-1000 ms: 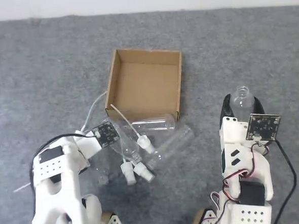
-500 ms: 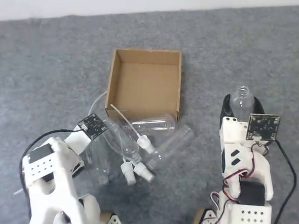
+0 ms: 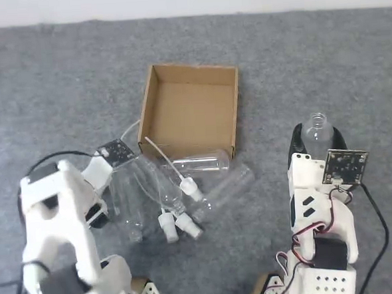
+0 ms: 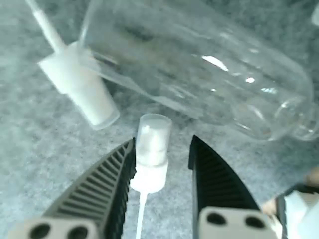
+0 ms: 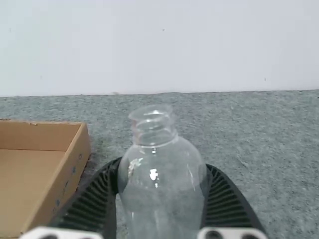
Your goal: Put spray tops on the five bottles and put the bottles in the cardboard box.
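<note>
My right gripper (image 3: pixel 315 143) is shut on an upright clear bottle (image 3: pixel 318 127) with an open neck, to the right of the cardboard box (image 3: pixel 154 96). In the right wrist view the bottle (image 5: pixel 152 129) stands between the black fingers (image 5: pixel 94 199). My left arm (image 3: pixel 60 208) hangs over the left side of a pile of lying bottles (image 3: pixel 200 163) and spray tops (image 3: pixel 187 224). My left gripper (image 4: pixel 162 144) is open around a white spray top (image 4: pixel 152 149) on the carpet. One finger touches its collar. Beyond it lie a bottle (image 4: pixel 199 74) and another spray top (image 4: pixel 79 89).
The box (image 5: pixel 70 149) is open and nothing shows inside it. It sits just behind the pile. A thin white tube (image 3: pixel 132 129) curves from under the left wrist toward the box's near left corner. Grey carpet (image 3: pixel 323 52) covers the table around it.
The left arm has risen, and its wrist has swung left and back toward the box's near left corner. The right arm and its bottle have stayed still.
</note>
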You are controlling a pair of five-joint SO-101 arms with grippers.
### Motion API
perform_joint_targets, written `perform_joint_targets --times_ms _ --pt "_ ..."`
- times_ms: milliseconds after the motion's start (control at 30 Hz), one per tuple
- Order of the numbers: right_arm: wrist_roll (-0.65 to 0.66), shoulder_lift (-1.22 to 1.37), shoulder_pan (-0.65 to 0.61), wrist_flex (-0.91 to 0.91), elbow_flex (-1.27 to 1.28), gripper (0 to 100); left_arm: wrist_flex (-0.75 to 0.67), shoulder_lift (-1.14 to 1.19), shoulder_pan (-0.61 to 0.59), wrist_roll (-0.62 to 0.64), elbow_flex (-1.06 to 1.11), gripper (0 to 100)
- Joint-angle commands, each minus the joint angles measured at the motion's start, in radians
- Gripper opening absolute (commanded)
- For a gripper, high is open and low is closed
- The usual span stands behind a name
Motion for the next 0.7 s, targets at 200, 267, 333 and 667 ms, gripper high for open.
perform_joint_targets --times_ms 200,267,333,667 --pt "0.012 -0.016 -0.007 -0.030 -0.018 8.3 0.023 0.133 0.002 0.006 -0.081 9" --pt "0.012 -0.016 -0.007 -0.030 -0.018 8.3 0.025 0.146 0.005 0.008 -0.077 7" --pt "0.012 -0.016 -0.007 -0.030 -0.018 8.3 0.025 0.166 0.005 0.008 -0.077 6" --pt "0.012 -0.016 -0.007 -0.027 -0.018 8.3 0.075 0.193 0.000 0.031 -0.116 2"
